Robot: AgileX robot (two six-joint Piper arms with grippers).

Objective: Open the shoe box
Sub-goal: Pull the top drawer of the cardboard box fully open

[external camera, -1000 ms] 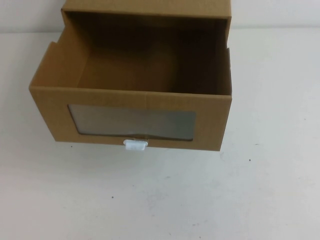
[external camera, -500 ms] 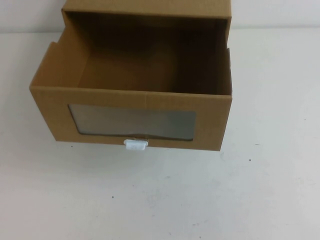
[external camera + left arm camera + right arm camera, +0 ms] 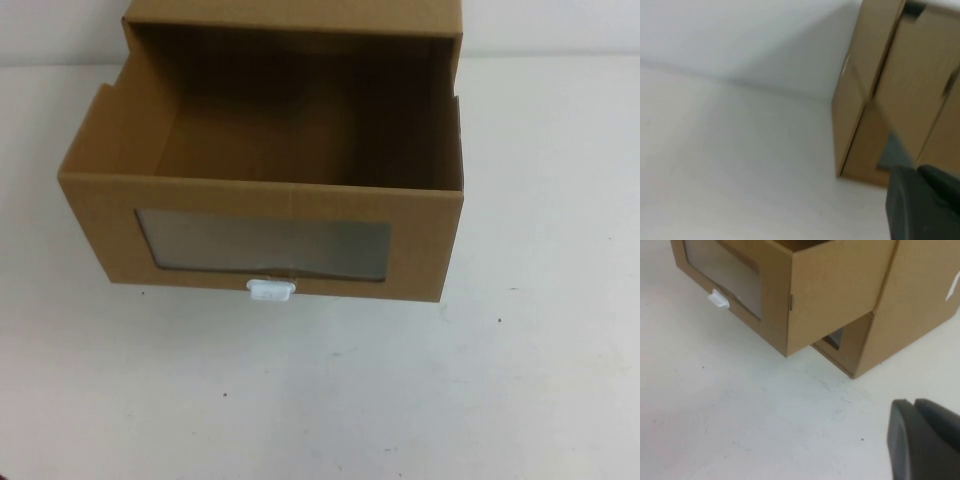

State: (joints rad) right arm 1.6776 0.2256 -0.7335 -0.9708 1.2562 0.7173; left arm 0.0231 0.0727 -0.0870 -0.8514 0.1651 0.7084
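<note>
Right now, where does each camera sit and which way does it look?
High view: raised on the robot's side, looking down into the open shoe box; no arm shows.
Left wrist view: on that arm, facing the box's side; left pincer beside it.
Right wrist view: on that arm, facing the box's front corner; shut right pincer over the table.
Shared: high and right wrist views show the white tab.

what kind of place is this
Probably a robot test bench: a plain white table, one drawer-style cardboard shoe box pulled open, left gripper by its side, right gripper shut off its front corner.
</note>
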